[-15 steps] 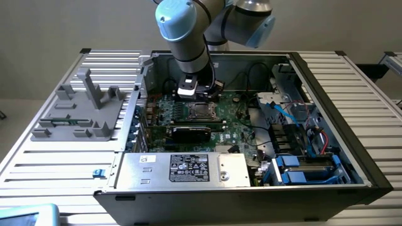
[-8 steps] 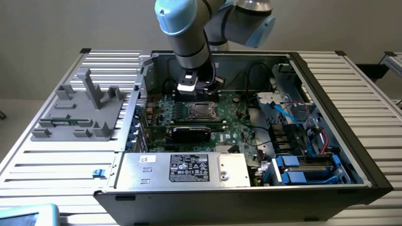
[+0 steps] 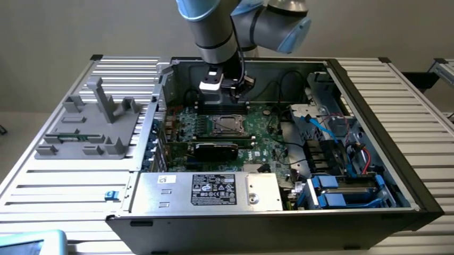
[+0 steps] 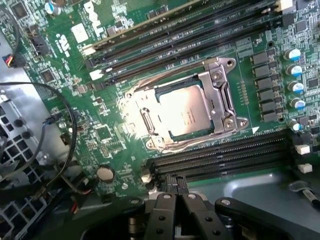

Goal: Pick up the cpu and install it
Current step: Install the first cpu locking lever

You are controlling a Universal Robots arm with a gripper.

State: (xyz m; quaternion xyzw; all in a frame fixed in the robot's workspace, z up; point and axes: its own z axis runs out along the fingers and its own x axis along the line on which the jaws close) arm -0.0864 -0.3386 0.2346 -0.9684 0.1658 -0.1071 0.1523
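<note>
The open black desktop computer case [image 3: 418, 204] lies on its side on a slatted metal table [image 3: 64, 183], which leaves its green motherboard [image 3: 266, 135] facing up for work from above. In the board's metal-framed socket [image 4: 220, 97] sits the cpu [image 4: 182, 112], a flat square chip with a shiny silver-beige top. The black gripper [image 4: 174, 212] hangs above it, fingers shut together, holding nothing.

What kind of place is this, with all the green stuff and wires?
Probably a workshop or lab for building computers. An opened computer case lies on a metal table, a robot arm reaches over its green motherboard, and the cpu sits in its socket.
</note>
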